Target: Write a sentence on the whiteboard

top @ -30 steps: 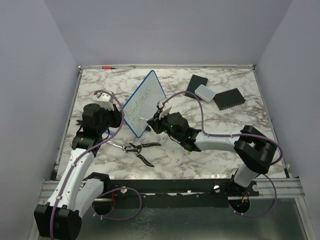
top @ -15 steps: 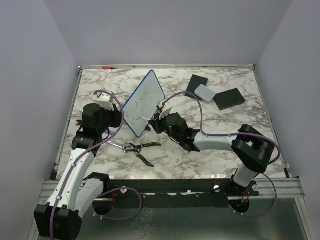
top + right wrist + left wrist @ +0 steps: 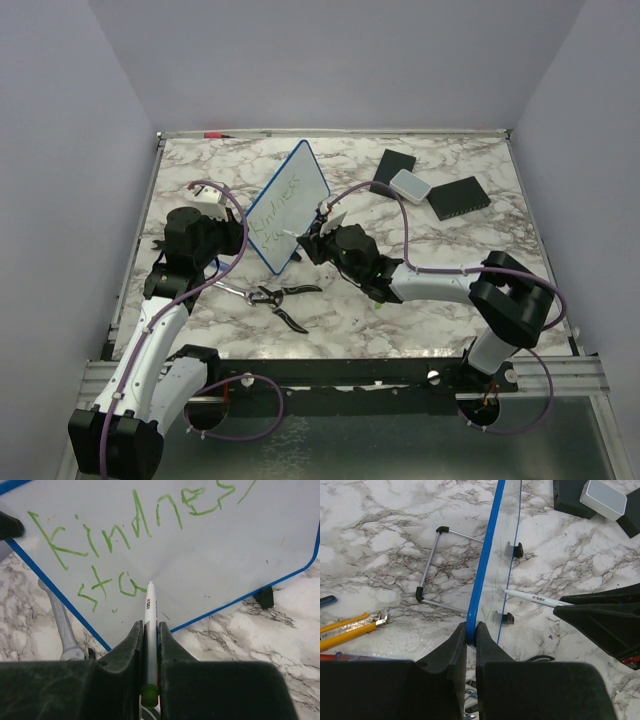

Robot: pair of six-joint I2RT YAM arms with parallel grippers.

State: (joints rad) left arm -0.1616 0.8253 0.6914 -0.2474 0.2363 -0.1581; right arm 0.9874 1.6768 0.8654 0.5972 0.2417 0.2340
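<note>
Mid-sentence on the marble table point(image 3: 440, 295): the whiteboard point(image 3: 288, 205) stands tilted on its wire stand point(image 3: 432, 570) left of centre, the left gripper point(image 3: 471, 630) pinched on its blue frame. The right gripper point(image 3: 148, 627) is clamped on a white marker point(image 3: 149, 600), tip at the board. The sentence point(image 3: 125, 535) reads "Kindness", then "sta" beneath, so by the look of it the second line is only just begun.
</note>
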